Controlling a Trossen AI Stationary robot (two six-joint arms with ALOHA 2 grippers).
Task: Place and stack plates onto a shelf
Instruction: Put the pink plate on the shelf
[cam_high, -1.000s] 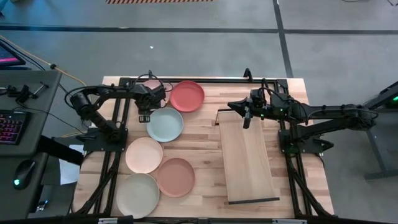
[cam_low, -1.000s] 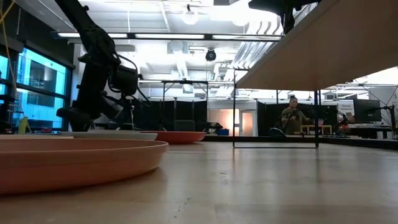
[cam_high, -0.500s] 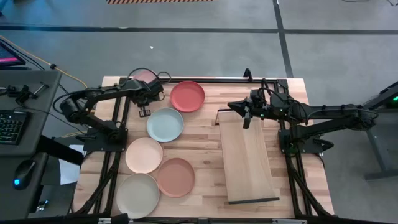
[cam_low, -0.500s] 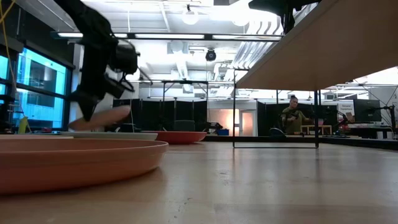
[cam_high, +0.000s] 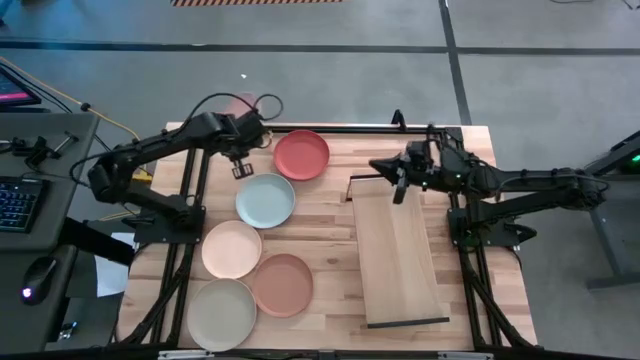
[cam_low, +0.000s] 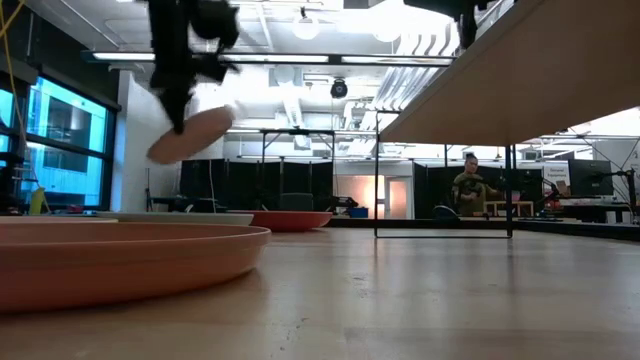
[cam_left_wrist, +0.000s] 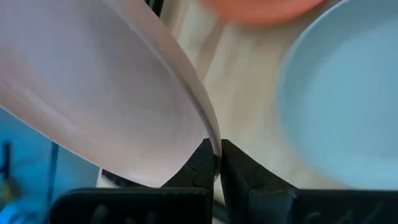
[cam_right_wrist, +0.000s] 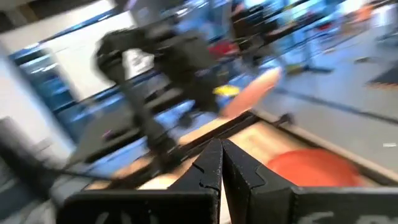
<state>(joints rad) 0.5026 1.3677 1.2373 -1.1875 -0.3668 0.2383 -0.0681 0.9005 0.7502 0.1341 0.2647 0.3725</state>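
Above the table's far left corner, the left gripper pinches the tilted pink plate by its rim

Tabletop: pale planked wood, smooth. Shelf: light wood board, dark metal end rails. Plates, pink, red, blue-grey: matt, smooth. Arms: dark, matt.

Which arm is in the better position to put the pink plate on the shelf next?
Left. Its hand already grips the pink plate, lifted above the table. The right hand hangs shut at the far end of the shelf, holding nothing.
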